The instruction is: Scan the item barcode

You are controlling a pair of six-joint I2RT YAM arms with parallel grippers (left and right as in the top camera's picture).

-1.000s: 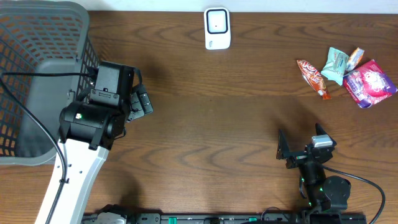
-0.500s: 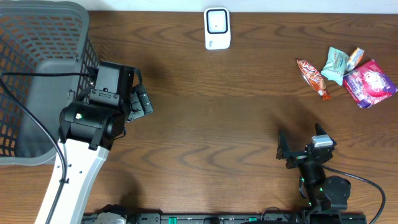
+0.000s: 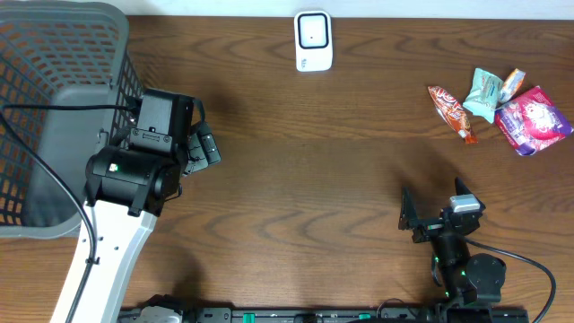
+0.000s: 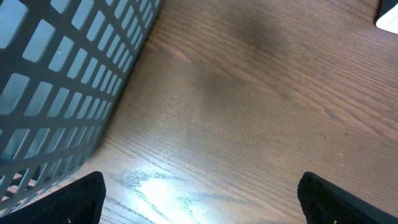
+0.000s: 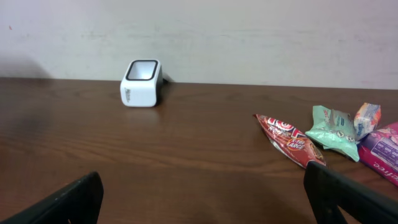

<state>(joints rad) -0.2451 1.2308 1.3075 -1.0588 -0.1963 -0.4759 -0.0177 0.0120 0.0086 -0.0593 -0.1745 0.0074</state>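
From overhead: the scanner [image 3: 313,40] sits midway along the far edge of the worktop [image 3: 314,179]. The red packet [image 3: 450,111], green packet [image 3: 484,93] and pink packet [image 3: 533,120] cluster by the far right corner. The left jaws are spread wide and empty, just beside the basket [image 3: 54,90] at the left edge. The right jaws are equally wide by the near edge, well apart from the packets. Left wrist: basket mesh on the left, wood grain between the tips. Right wrist: scanner and packets lie ahead, jaws wide and holding nothing.

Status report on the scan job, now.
Left end effector open, empty. Right end effector open, empty. Snack packets untouched, scanner on far edge. Nothing blocking.
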